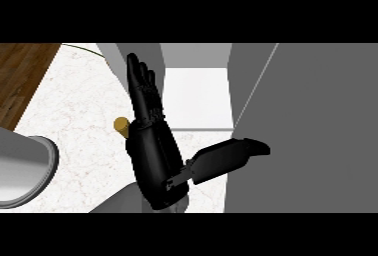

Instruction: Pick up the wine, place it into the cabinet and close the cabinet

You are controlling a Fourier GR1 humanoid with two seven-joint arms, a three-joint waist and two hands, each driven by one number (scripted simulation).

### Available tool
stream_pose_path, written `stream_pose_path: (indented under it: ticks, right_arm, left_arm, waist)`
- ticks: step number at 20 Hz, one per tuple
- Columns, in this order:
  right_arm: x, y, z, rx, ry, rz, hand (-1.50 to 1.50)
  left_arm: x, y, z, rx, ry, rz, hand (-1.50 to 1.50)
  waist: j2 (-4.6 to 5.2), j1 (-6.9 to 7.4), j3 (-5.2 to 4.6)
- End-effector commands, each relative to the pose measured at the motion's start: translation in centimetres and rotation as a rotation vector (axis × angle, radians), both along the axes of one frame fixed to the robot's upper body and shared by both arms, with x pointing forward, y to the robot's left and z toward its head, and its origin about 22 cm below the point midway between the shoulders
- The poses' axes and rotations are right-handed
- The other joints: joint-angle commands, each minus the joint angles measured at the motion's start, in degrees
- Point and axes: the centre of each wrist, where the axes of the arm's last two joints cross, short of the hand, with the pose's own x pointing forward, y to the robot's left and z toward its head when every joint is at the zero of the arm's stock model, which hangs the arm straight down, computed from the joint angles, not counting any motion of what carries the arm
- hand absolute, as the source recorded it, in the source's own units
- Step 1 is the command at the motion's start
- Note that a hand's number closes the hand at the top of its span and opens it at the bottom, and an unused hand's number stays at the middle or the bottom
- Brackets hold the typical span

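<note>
1. The tabletop (74, 115) is white marble with faint reddish veining and fills the left and middle of the head view.
2. Its upper left edge meets a brown wooden floor (22, 75).
3. A grey cabinet (317, 125) stands on the tabletop at the right, its door (255, 85) swung open.
4. The cabinet's pale interior shelf (196, 100) shows between the grey walls.
5. A small tan rounded object (120, 125) lies on the marble, partly hidden; what it is cannot be told.
</note>
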Motion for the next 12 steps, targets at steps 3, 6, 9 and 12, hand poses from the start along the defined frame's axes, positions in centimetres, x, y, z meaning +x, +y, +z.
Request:
stream_pose_path:
  ticks: [3,6,9,12]
  right_arm:
    - [-3.3,-1.0,1.4,0.018,-0.041,0.003,-1.5]
    - [-1.9,-0.9,1.0,0.021,-0.047,0.018,-1.5]
    - [-2.2,-0.1,1.5,0.028,-0.05,0.02,-1.5]
    - [-2.5,-0.3,2.2,0.015,-0.036,0.01,-1.5]
  left_arm:
    - [-0.2,1.9,-0.1,-0.022,0.0,0.09,-1.5]
    - [-0.9,3.2,-0.9,-0.018,0.034,0.161,-1.5]
    - [-2.1,3.8,-2.8,-0.028,0.035,0.197,-1.5]
    - [-1.5,6.5,-3.2,-0.039,0.06,0.246,-1.5]
  waist:
    - [0.19,-0.31,0.07]
    - [0.08,0.14,0.1]
    - [0.25,-0.05,0.03]
    - [0.31,-0.21,0.0]
